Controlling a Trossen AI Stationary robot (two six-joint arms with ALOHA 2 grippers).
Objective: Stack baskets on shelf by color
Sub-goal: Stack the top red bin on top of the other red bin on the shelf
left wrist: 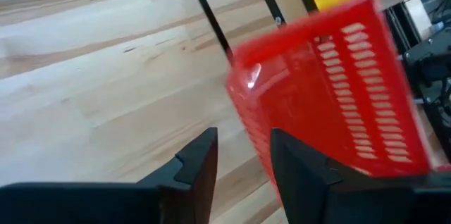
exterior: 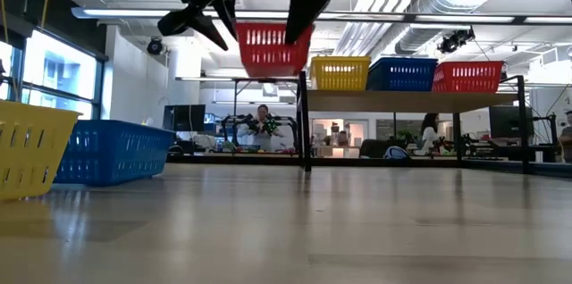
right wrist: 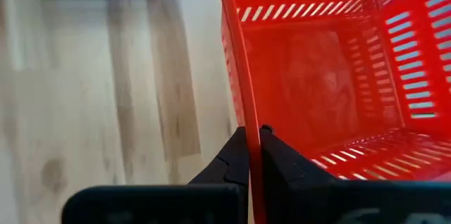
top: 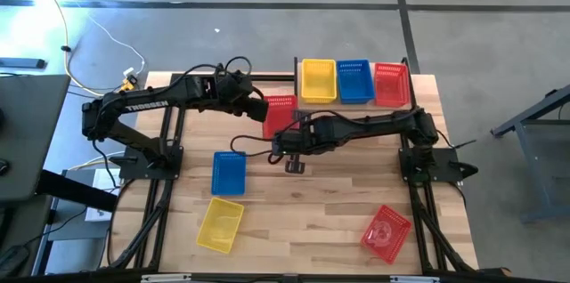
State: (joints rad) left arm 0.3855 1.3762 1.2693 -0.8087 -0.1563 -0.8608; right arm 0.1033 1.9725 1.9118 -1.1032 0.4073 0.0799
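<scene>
One red basket aloft, level, mouth up.

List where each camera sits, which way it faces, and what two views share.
High: overhead, facing straight down on the butcher-block table; both arms show.
Low: at tabletop height, facing level toward the light wooden shelf; both end effectors hang in from above.
Left wrist: on the left arm, past its open left end effector.
Right wrist: on the right arm; right end effector pinches a wall.
Shared: all four show the airborne red plastic mesh basket.
</scene>
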